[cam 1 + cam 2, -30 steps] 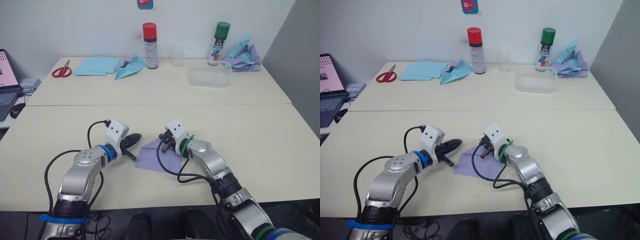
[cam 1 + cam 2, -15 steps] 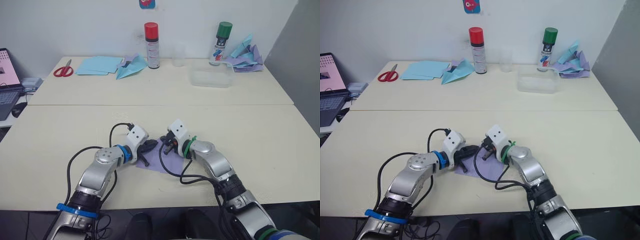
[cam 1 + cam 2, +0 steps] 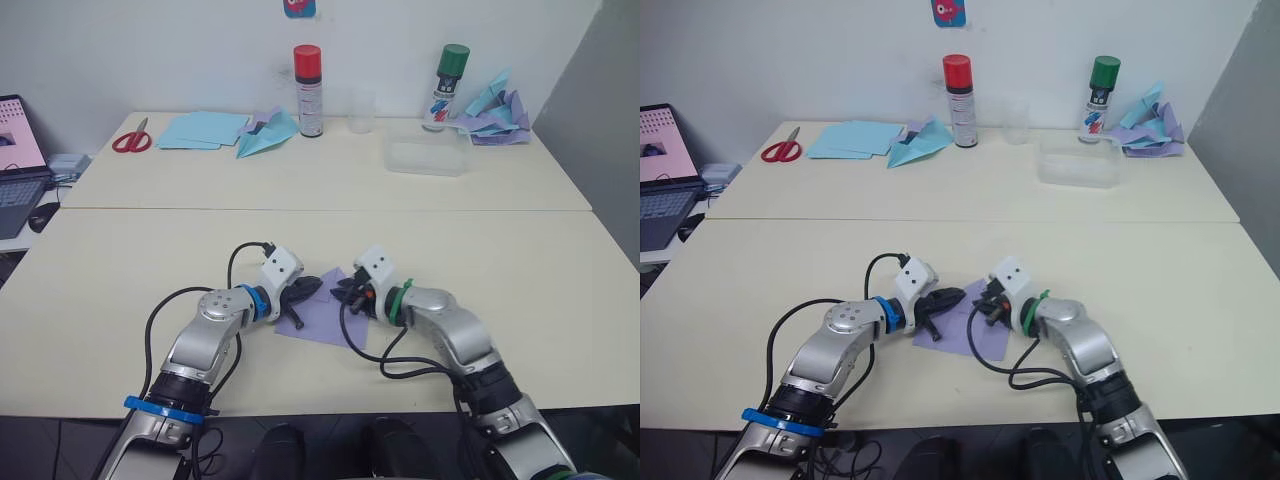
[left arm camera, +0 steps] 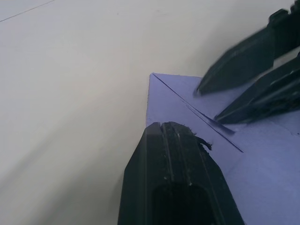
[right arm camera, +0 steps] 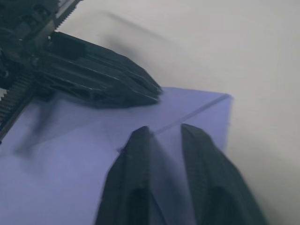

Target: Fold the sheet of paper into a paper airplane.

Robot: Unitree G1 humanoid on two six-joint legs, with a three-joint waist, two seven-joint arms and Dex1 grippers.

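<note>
We see the sheet of paper (image 3: 325, 312), thin, lavender, creased, lying flat on the near matte cream worktop (image 3: 120, 270). Our left end effector (image 3: 310, 287) is pressed together; our right end effector (image 3: 343, 291) is slightly spread. Both tips rest on its far corner.

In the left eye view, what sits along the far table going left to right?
Scissors → light blue sheets → light blue paper plane → red-capped can → clear cup → green-capped can → paper heap.

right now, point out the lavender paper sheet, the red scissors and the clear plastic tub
lavender-purple paper sheet (image 3: 322, 318): left eye view, its flat middle
red-handled scissors (image 3: 127, 140): left eye view, the handle loops
clear plastic tub (image 3: 425, 158): left eye view, its near wall
</note>
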